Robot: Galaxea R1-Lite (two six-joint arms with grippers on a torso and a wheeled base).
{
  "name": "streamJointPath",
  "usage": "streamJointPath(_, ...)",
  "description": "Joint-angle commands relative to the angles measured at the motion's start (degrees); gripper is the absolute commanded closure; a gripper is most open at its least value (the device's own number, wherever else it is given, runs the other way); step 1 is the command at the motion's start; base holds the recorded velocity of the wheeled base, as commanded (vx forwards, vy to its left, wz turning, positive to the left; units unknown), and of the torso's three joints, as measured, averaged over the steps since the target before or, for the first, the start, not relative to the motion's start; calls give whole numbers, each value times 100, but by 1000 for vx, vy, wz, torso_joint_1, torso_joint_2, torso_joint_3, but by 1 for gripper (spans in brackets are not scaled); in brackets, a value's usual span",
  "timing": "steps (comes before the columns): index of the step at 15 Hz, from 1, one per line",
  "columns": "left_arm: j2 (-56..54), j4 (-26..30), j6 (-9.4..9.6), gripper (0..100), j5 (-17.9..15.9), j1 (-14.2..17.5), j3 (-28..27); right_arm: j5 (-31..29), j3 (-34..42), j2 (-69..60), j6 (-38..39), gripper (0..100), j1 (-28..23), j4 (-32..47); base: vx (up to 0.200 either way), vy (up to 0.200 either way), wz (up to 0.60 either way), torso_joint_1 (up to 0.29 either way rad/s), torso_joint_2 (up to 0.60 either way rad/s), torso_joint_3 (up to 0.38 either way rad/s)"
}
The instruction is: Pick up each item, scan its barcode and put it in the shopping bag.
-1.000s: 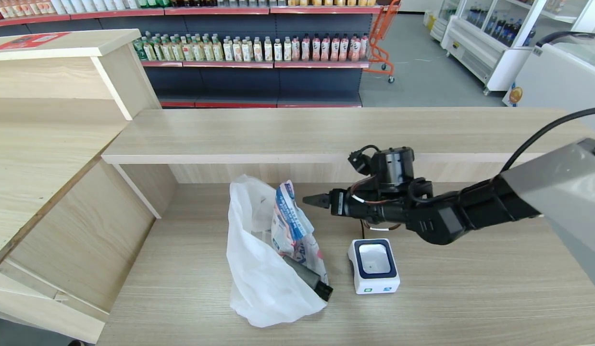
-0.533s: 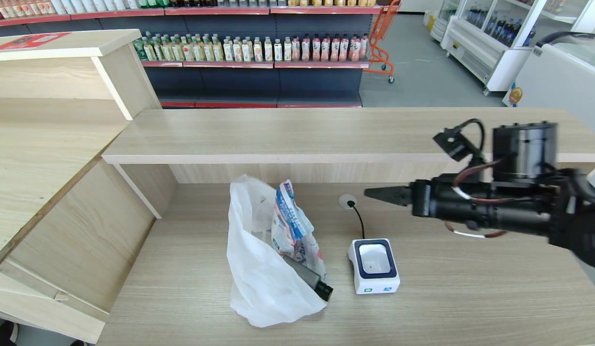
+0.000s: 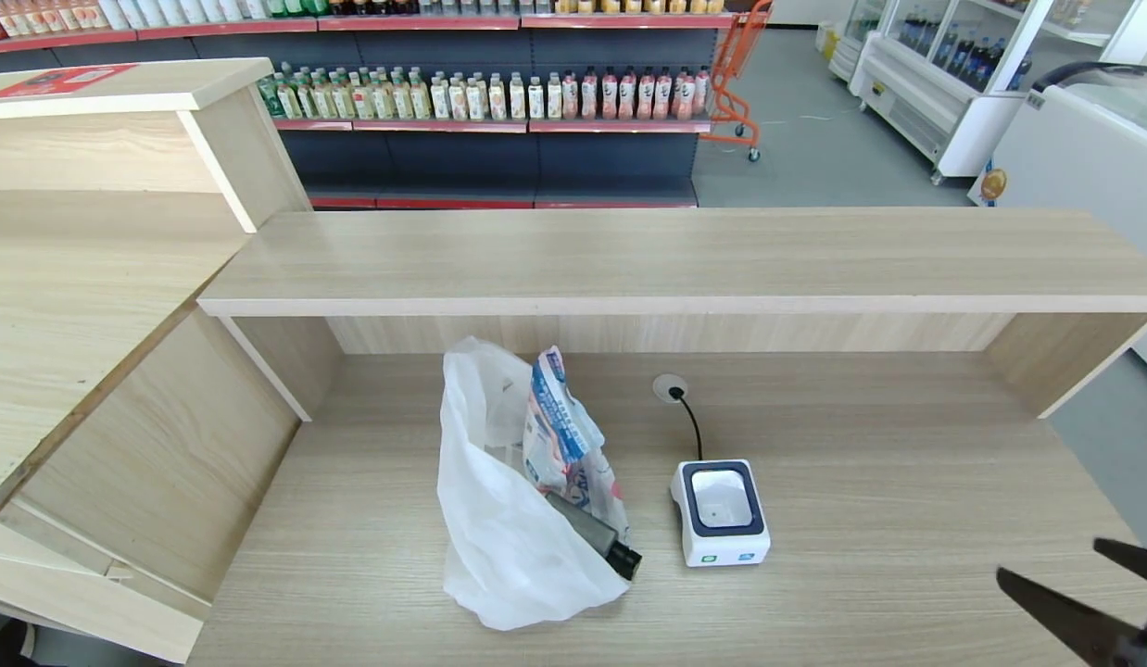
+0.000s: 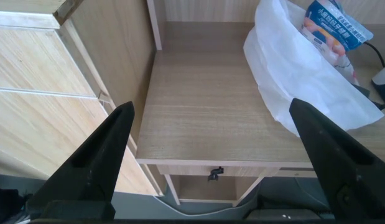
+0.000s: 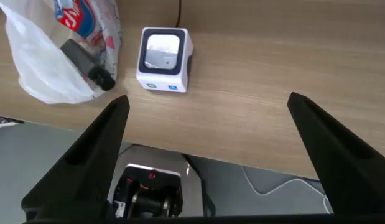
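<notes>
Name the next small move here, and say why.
Probably just lower the right gripper to rest by the counter. It and the left gripper are open and hold nothing, while the packet and dark tube already lie in the bag beside the scanner, so I see nothing left to scan.
</notes>
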State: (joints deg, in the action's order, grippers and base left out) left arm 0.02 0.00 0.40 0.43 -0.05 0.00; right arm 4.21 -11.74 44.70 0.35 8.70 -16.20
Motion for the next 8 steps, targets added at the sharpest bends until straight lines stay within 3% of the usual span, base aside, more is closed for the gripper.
streamJointPath(1,-2,0,4,0,1,-4,0,-306,1174,-2915,-27,0,-677,899,0,0,0,0,0,0)
streamJointPath(3,-2,0,-5,0,1,-4,0,-69,1077,-4066,123,0,-1055,1787,0,0,0,0,0,0)
streamJointPath(8,-2,0,-5,0,1,-4,0,-148,1174,-4470,53,0,-879,1576,0,0,0,0,0,0)
